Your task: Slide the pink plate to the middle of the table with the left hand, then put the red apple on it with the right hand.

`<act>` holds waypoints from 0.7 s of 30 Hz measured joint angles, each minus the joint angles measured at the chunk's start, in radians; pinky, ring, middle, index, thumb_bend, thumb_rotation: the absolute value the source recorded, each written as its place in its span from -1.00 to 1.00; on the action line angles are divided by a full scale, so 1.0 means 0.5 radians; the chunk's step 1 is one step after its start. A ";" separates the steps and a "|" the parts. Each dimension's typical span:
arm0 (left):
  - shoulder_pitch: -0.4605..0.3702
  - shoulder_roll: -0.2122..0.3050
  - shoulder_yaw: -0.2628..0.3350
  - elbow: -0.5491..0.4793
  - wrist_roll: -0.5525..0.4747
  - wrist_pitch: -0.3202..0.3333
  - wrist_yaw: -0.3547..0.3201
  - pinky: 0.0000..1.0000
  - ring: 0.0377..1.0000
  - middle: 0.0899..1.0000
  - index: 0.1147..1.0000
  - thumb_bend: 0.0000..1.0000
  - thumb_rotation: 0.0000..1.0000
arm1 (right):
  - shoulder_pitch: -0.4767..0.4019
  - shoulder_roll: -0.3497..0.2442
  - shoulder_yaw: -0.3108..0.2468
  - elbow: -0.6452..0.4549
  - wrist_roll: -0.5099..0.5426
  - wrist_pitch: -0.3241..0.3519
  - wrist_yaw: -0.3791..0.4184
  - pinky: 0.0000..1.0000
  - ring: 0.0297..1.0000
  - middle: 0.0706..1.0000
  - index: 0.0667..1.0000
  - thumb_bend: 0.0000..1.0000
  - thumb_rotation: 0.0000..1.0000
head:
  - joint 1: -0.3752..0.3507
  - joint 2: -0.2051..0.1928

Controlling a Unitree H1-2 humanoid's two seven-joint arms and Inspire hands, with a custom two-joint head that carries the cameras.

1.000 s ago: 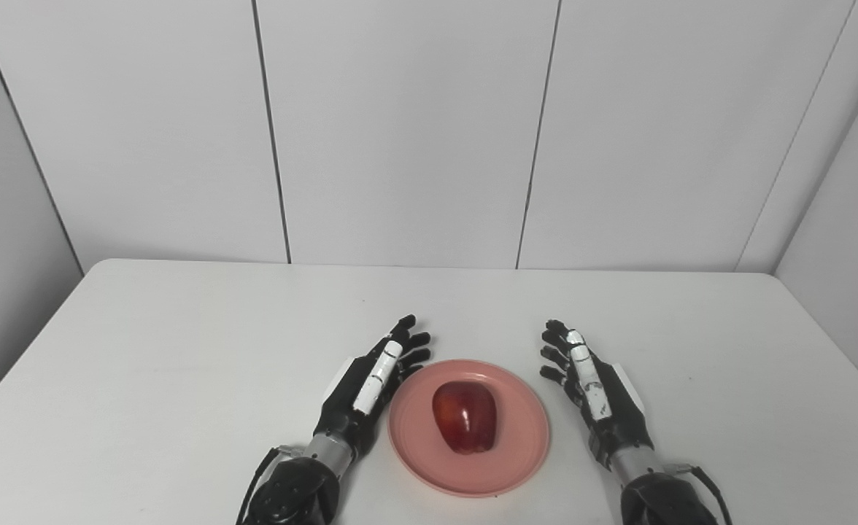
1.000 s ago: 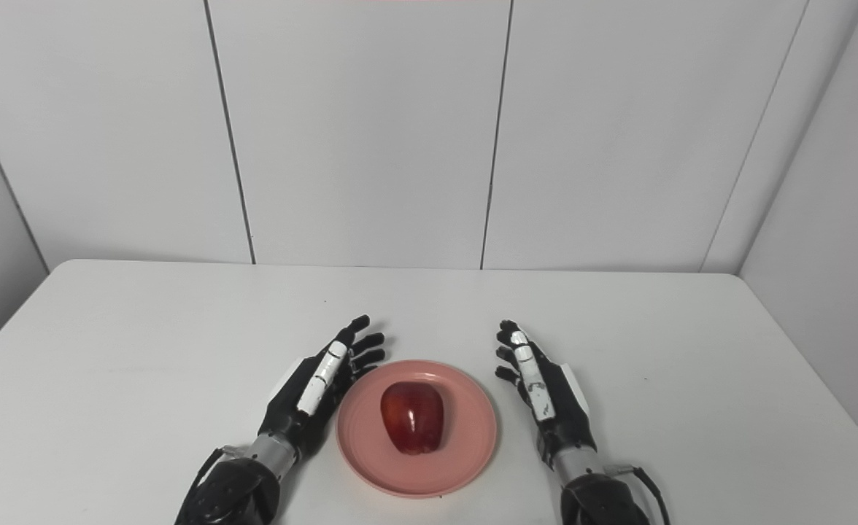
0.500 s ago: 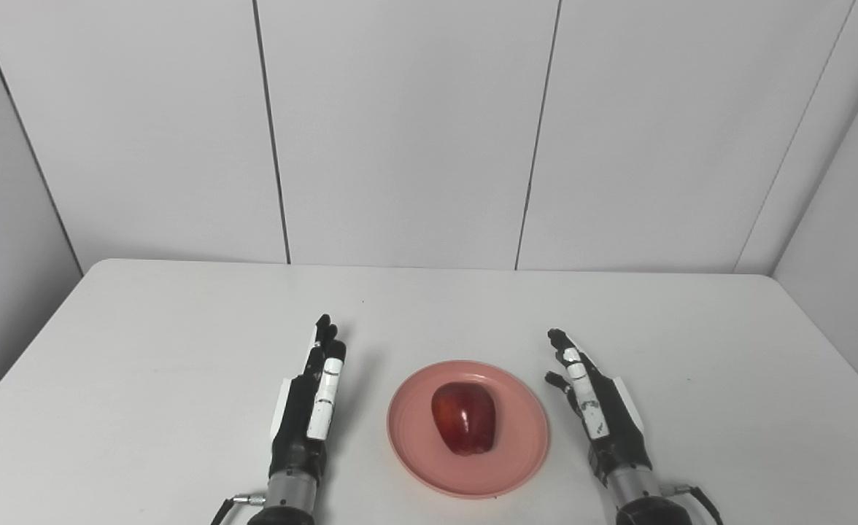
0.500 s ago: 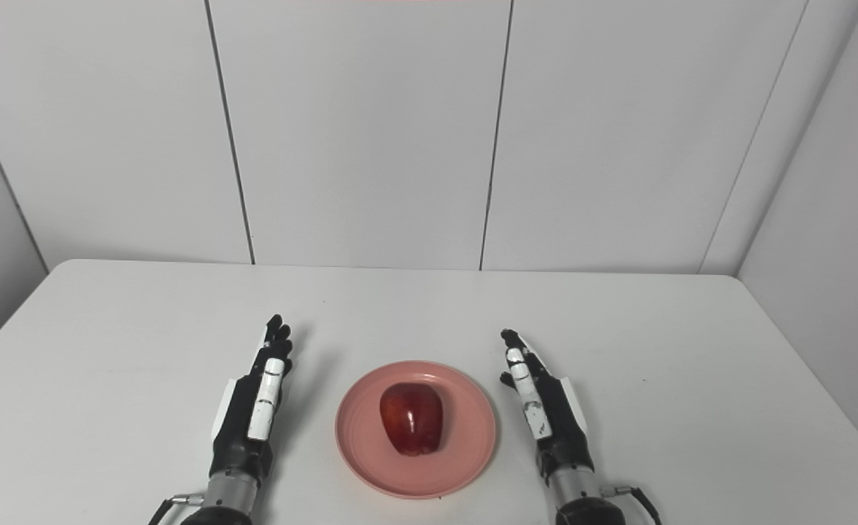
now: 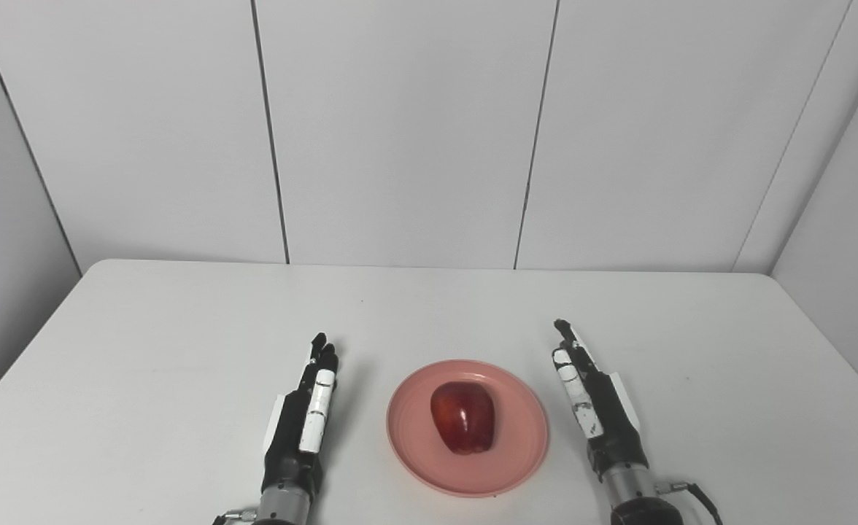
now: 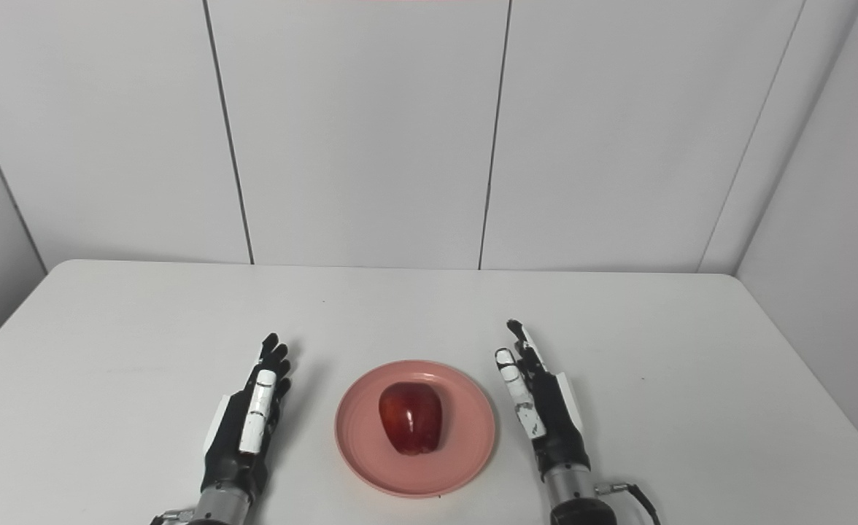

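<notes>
The pink plate (image 5: 516, 456) lies on the white table near its front edge, about midway across. A red apple (image 5: 462, 417) rests on the plate's centre. My left hand (image 5: 301, 423) stands edge-up to the left of the plate, a clear gap away, fingers straight and empty. On the plate's other side my right hand (image 5: 595, 408) is also edge-up with straight fingers, close to the rim without touching it, and holds nothing.
The white table (image 5: 181, 343) runs back to a grey panelled wall (image 5: 400, 131). Its left and right edges show at the frame sides. Nothing else lies on the table.
My left hand swung away from the plate's left rim and drew back toward the front edge. The right hand straightened its fingers and pulled back slightly. Plate and apple stayed put.
</notes>
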 measured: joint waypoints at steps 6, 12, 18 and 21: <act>-0.008 0.012 0.012 -0.015 -0.041 0.043 -0.029 1.00 1.00 1.00 1.00 0.44 0.88 | -0.013 0.002 0.011 0.024 -0.018 -0.047 -0.021 1.00 1.00 1.00 0.93 0.74 1.00 | -0.012 0.000; -0.011 0.046 0.014 -0.015 -0.078 0.049 -0.072 1.00 1.00 1.00 1.00 0.46 0.87 | -0.013 0.008 0.010 0.028 -0.053 -0.077 -0.043 1.00 1.00 1.00 0.94 0.71 1.00 | -0.015 0.003; -0.013 0.055 0.010 -0.015 -0.085 0.052 -0.079 1.00 1.00 1.00 1.00 0.49 0.87 | -0.016 0.015 -0.003 0.038 -0.004 -0.112 -0.040 1.00 1.00 1.00 0.94 0.71 1.00 | -0.015 0.006; -0.014 0.056 0.009 -0.015 -0.085 0.052 -0.079 1.00 1.00 1.00 1.00 0.50 0.87 | -0.016 0.016 -0.008 0.039 0.014 -0.112 -0.039 1.00 1.00 1.00 0.94 0.73 1.00 | -0.015 0.006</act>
